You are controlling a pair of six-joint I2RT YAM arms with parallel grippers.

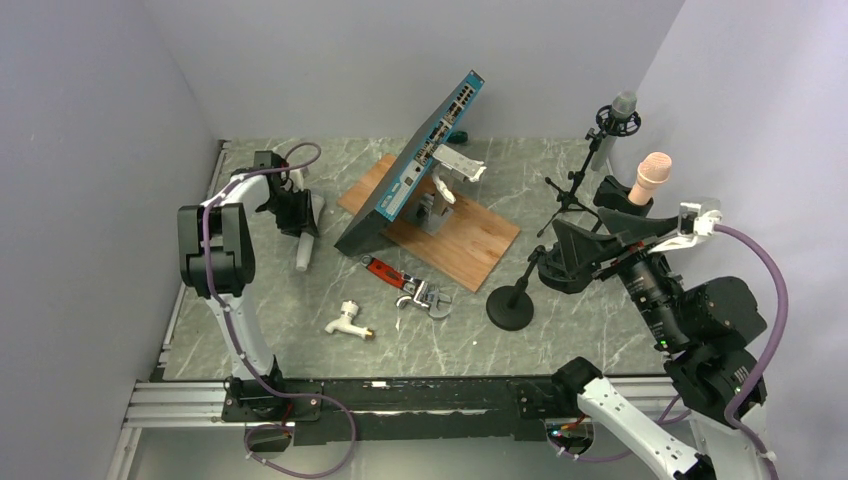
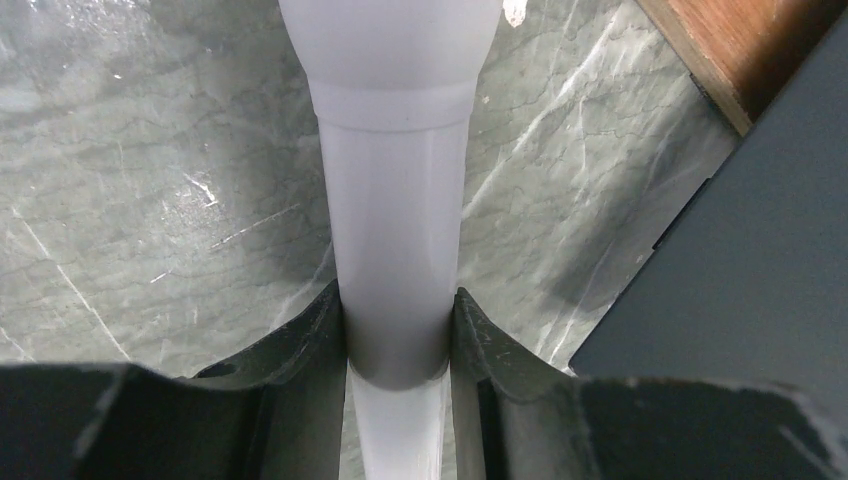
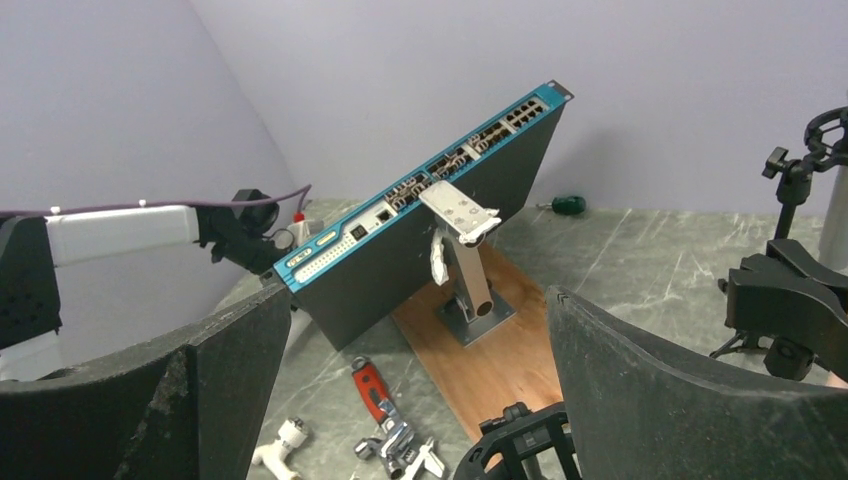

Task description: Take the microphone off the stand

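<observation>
Left claw (image 2: 398, 330) is pinching the slim handle of the white microphone (image 2: 392, 180), one finger on each side, low over the stone tabletop (image 2: 150, 200) at the far left. That is well apart from the round-foot stand (image 1: 510, 306) in the near middle. Right claw (image 3: 410, 310) is spread wide with nothing in it, raised on the right. Behind it a pink microphone (image 1: 652, 177) stands upright, and a grey microphone (image 1: 622, 108) sits on a tripod (image 1: 570, 195) at the far right. A tilted blue box (image 1: 415, 160) rests on the wooden board (image 1: 470, 240).
</observation>
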